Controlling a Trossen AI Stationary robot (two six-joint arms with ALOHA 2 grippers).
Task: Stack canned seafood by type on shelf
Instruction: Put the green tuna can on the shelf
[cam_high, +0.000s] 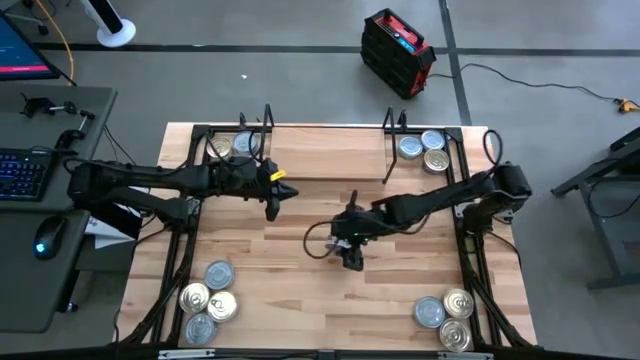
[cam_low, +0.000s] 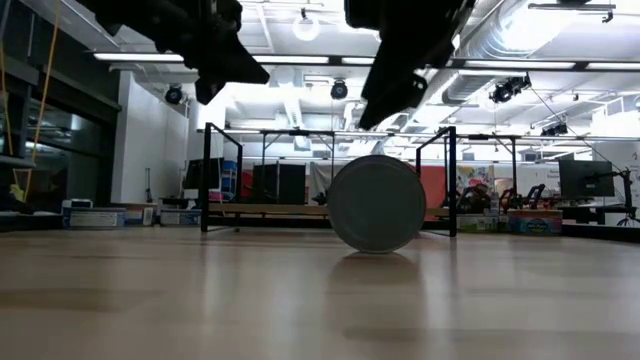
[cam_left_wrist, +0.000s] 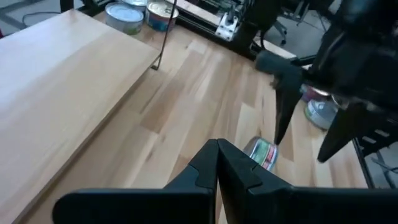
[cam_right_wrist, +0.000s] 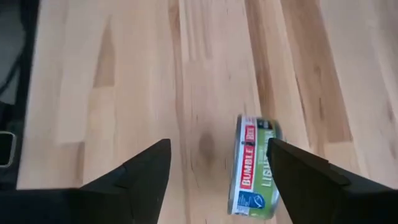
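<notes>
One tin of canned seafood (cam_low: 377, 204) stands on its rim on the tabletop, flat face toward the near edge; its green label (cam_right_wrist: 254, 167) shows in the right wrist view. My right gripper (cam_right_wrist: 217, 149) hangs open just above it, one finger close beside the tin, and no touch shows. To the left and higher, my left gripper (cam_high: 272, 200) is shut and empty. The shelf (cam_high: 325, 155), a light board with black brackets, lies along the far edge.
Tins lie flat in groups at the table's corners: far left (cam_high: 232, 146), far right (cam_high: 424, 152), near left (cam_high: 205, 296), near right (cam_high: 445, 316). A desk with a keyboard (cam_high: 22, 172) stands left of the table.
</notes>
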